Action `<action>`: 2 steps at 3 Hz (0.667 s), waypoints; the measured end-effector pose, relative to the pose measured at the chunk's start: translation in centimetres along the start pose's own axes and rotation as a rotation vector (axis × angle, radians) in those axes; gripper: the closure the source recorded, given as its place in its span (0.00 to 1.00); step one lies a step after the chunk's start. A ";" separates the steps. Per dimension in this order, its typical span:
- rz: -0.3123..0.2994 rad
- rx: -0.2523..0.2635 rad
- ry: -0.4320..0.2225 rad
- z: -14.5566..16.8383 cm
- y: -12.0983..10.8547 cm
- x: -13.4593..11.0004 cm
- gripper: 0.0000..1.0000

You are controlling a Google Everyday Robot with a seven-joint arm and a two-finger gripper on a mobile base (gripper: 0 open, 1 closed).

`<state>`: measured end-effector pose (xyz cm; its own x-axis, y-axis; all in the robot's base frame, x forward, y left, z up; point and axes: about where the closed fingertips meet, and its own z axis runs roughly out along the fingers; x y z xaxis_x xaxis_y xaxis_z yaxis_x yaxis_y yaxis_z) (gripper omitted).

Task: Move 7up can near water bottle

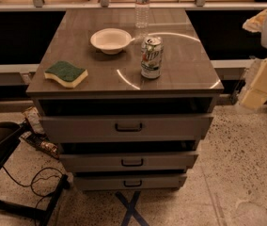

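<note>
Camera view. Hard to make out at the right edge: pale, blocky shapes of the arm, cut off by the frame, with the gripper (260,81) among them, hanging beyond the right side of the drawer cabinet (185,74) at about the level of its top. Cannot tell how far open, nor whether hold is had of anything. Blurred yellowish-white mass above it, also cropped.

Well to the left of the gripper, and well apart from it: 7up can (151,57), upright on the cabinet top, right of centre and toward the front, silver-white with green lettering. Further from the gripper, behind the can at the back edge of the top: water bottle (142,7), upright, clear and ribbed, its cap cut off by the upper frame edge. Can and bottle apart, with a stretch of bare top between.

Left of the can and slightly behind: white bowl (111,40), its inside too blurred to read. Furthest left from the gripper, near the front left corner: green and yellow sponge (66,73), lying flat.

Below the top, three drawers (128,126) pulled out stepwise, the highest farthest out. On the speckled floor (246,164), lower left, dark cables (35,182); under the drawers, a blue tape cross (132,210), cut off at the bottom.
</note>
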<state>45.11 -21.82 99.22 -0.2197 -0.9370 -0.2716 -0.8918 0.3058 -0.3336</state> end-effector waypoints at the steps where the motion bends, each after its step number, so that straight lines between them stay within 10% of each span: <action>1: 0.078 0.094 -0.134 0.5 -2.4 0.3 0.00; 2: 0.167 0.200 -0.388 1.6 -6.3 -0.7 0.00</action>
<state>51.53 -22.86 100.08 -0.1557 -0.7513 -0.6414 -0.7545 0.5095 -0.4136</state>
